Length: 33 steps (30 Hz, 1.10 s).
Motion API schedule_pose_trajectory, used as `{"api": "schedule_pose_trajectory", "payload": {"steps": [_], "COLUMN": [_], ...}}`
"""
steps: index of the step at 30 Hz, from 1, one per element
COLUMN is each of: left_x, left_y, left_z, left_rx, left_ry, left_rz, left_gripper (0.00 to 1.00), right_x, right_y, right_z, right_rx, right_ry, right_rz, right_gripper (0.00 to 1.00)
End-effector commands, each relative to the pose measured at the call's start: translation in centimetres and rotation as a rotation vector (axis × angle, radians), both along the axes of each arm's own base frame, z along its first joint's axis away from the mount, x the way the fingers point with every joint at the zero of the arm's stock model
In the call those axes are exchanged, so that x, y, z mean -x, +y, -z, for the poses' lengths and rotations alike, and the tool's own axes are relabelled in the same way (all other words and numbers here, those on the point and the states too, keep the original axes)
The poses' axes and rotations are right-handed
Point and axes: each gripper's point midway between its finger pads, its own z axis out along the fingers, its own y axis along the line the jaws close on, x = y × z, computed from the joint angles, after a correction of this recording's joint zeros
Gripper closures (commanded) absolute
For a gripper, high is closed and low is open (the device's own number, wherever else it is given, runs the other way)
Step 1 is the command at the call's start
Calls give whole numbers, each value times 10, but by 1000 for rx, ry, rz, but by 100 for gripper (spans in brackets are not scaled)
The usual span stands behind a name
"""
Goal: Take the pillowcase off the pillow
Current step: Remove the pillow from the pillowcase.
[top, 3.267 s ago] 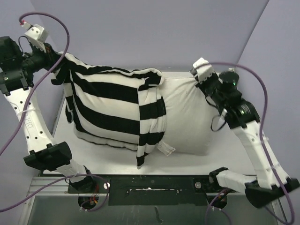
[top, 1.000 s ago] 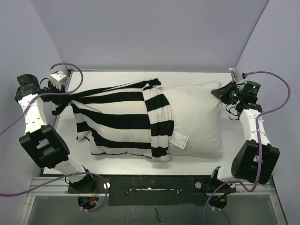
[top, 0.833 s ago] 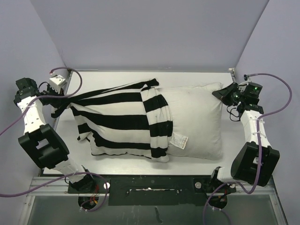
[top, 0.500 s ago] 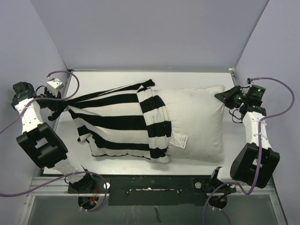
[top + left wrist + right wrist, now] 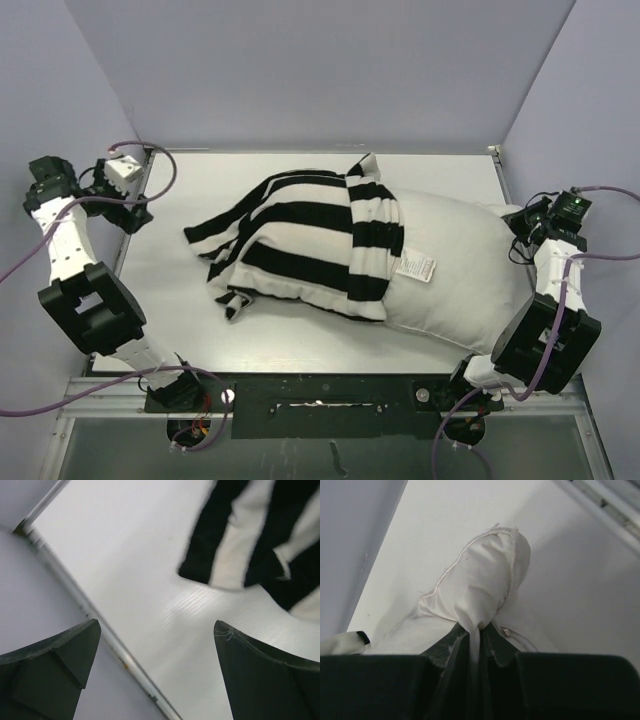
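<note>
The black-and-white striped pillowcase point(image 5: 300, 245) lies slack and bunched over the left half of the white pillow point(image 5: 460, 285), which runs slantwise to the right. My left gripper point(image 5: 136, 212) hovers at the table's left edge, open and holding nothing. In its wrist view the left gripper point(image 5: 157, 650) frames bare table, with a loose pillowcase end point(image 5: 235, 545) lying beyond it, apart. My right gripper point(image 5: 524, 222) is at the far right, shut on the pillow's corner. In the right wrist view the right gripper point(image 5: 475, 636) pinches the bunched pillow corner point(image 5: 480, 575).
A small printed label point(image 5: 415, 267) shows on the pillow beside the case's opening. A metal rail point(image 5: 100, 630) edges the white table point(image 5: 170, 300) on the left. Purple walls close in on the left, back and right. A dark bar point(image 5: 330, 405) with the arm bases runs along the front.
My left gripper has opened and let go of the pillowcase, whose end has fallen slack. The right gripper has pulled the pillow to the right, and the case shifted with it.
</note>
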Motion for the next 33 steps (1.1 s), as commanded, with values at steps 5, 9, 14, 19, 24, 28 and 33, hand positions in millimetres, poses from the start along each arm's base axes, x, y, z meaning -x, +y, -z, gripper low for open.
{"api": "schedule_pose_trajectory", "payload": {"steps": [5, 9, 14, 19, 24, 28, 33], "left_x": [93, 95, 77, 86, 89, 76, 56], "left_y": [-170, -201, -229, -252, -257, -244, -218], "left_z": [17, 44, 67, 78, 109, 132, 137], "left_rx": [59, 81, 75, 151, 118, 46, 6], "left_ry": [142, 145, 125, 192, 237, 256, 249], "left_rz": [573, 592, 581, 645, 652, 587, 475], "left_gripper": [2, 2, 2, 2, 3, 41, 100], "right_x": [-17, -22, -28, -32, -36, -41, -87], "right_y": [-41, -28, -16, -6, 4, 5, 26], "right_z": [-29, -21, -13, -13, -2, 6, -4], "right_rx": [256, 297, 309, 342, 342, 343, 266], "right_ry": [-34, -19, -6, 2, 13, 20, -27], "right_rz": [107, 51, -8, -52, -85, -97, -254], "right_gripper": [100, 100, 100, 100, 100, 100, 85]}}
